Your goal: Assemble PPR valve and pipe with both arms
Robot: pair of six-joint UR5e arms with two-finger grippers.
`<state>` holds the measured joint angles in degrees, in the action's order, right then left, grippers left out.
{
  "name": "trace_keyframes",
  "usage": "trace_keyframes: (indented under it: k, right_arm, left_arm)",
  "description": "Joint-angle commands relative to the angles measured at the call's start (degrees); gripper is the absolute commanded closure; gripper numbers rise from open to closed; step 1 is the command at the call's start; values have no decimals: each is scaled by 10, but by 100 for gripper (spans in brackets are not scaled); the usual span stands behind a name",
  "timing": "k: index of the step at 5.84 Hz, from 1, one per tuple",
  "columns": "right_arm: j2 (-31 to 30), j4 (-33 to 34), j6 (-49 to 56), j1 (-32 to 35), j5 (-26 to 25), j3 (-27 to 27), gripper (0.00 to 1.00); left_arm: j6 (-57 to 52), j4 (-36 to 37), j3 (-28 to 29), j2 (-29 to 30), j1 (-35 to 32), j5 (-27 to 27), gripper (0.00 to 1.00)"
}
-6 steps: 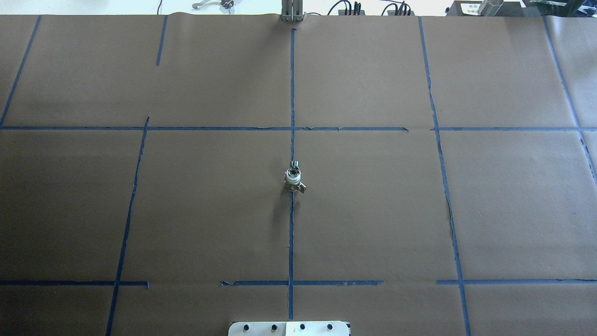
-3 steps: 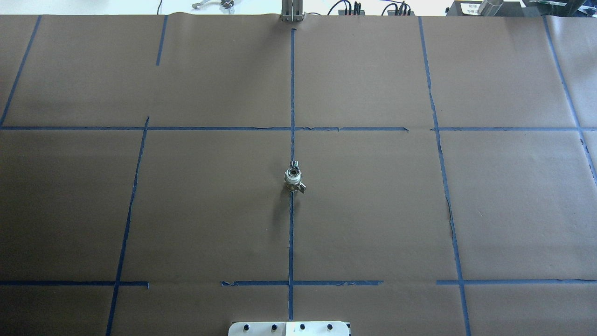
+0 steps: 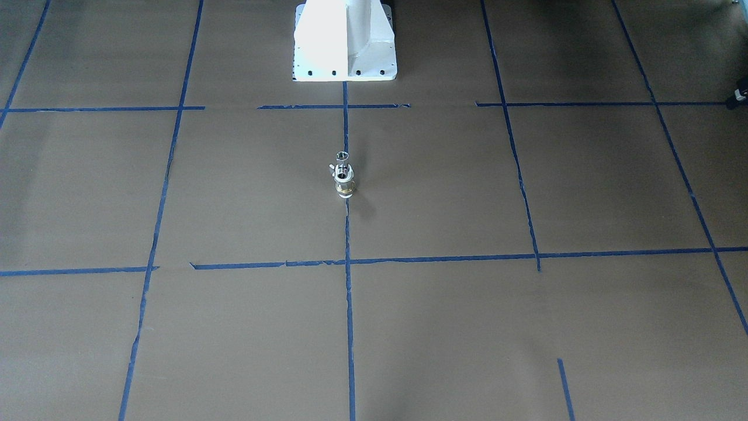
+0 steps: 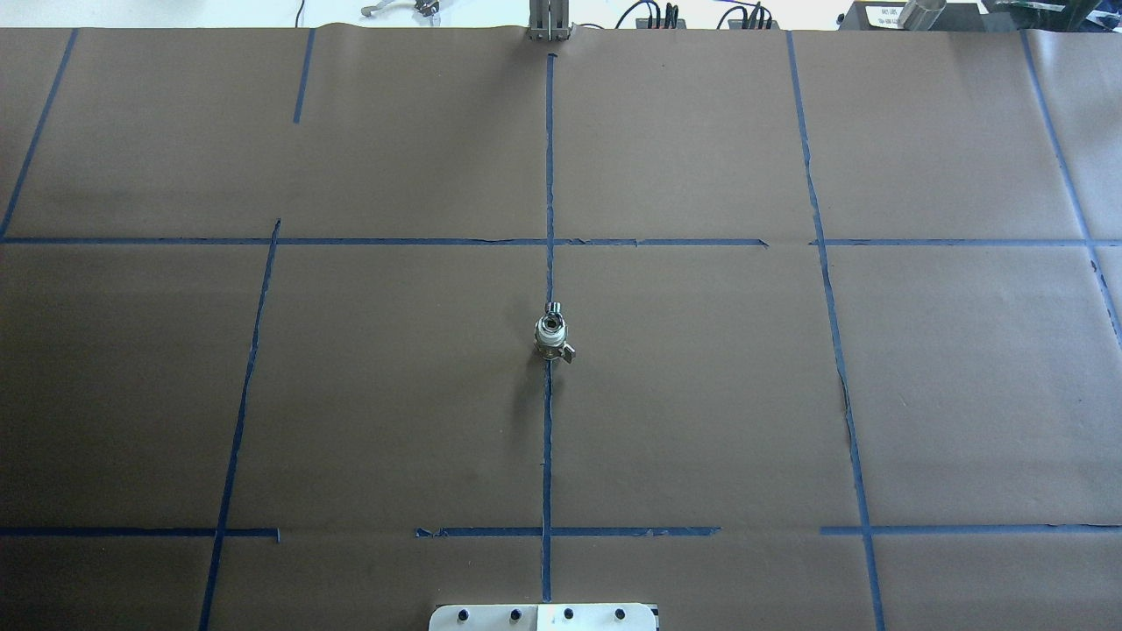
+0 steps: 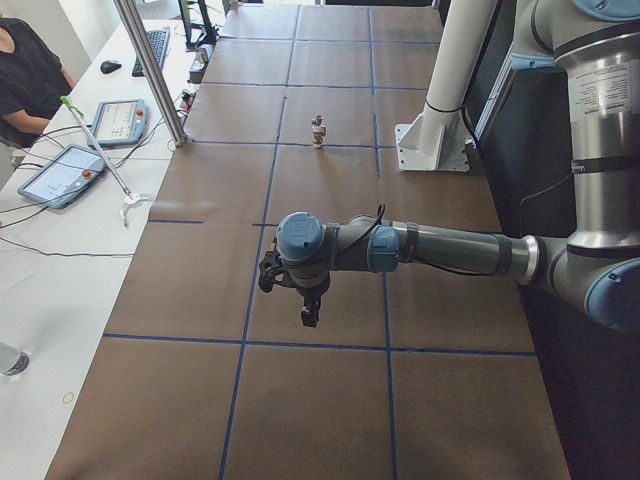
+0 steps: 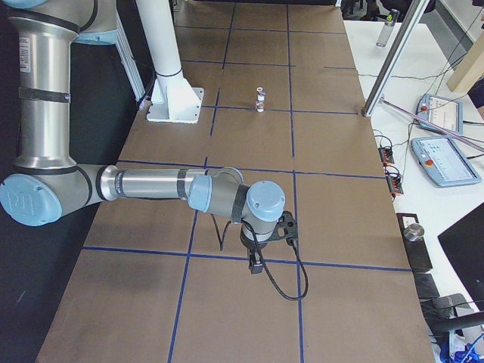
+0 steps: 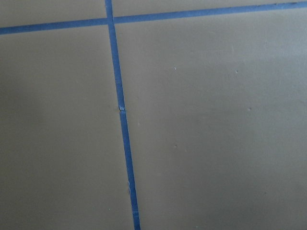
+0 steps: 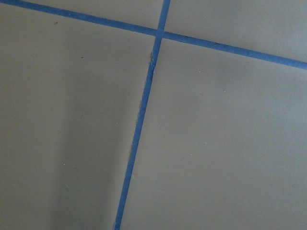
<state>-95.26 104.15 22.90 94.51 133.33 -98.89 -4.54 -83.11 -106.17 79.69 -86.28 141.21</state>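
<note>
The PPR valve (image 4: 552, 337) stands upright on the brown paper at the table's middle, on the centre tape line, and also shows in the front view (image 3: 343, 181). The chrome pipe (image 4: 553, 308) shows right at its upper end (image 3: 342, 155); I cannot tell whether they touch. Both arms are far from them at the table's ends. My left gripper (image 5: 308, 305) hangs well above the paper in the left side view. My right gripper (image 6: 255, 263) also hangs well above the paper in the right side view. I cannot tell whether either is open. The wrist views show only paper and tape.
The white pedestal base (image 3: 345, 41) stands at the robot's edge. Blue tape lines (image 4: 548, 438) grid the paper. A metal post (image 4: 550, 22) rises at the far edge. Tablets (image 5: 60, 172) and cables lie on the operators' white bench, where a person (image 5: 25, 70) sits.
</note>
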Motion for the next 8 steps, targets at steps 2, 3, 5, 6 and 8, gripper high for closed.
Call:
trace_keyframes:
  k: [2, 3, 5, 6, 8]
  right_arm:
    - [-21, -2, 0, -1, -9, -17, 0]
    - [-23, -3, 0, -4, -7, -19, 0]
    - [-25, -4, -8, -4, 0, -31, 0]
    - [-25, -4, -11, -4, 1, -31, 0]
    - [-25, -4, -11, -4, 4, -38, 0]
  left_arm:
    - [-9, -8, 3, -23, -3, 2, 0]
    - [-5, -27, -5, -30, -3, -14, 0]
    - [0, -28, 6, -28, -2, -22, 0]
    - [0, -29, 11, -23, -1, -19, 0]
    - [-1, -24, 31, -7, 1, -24, 0]
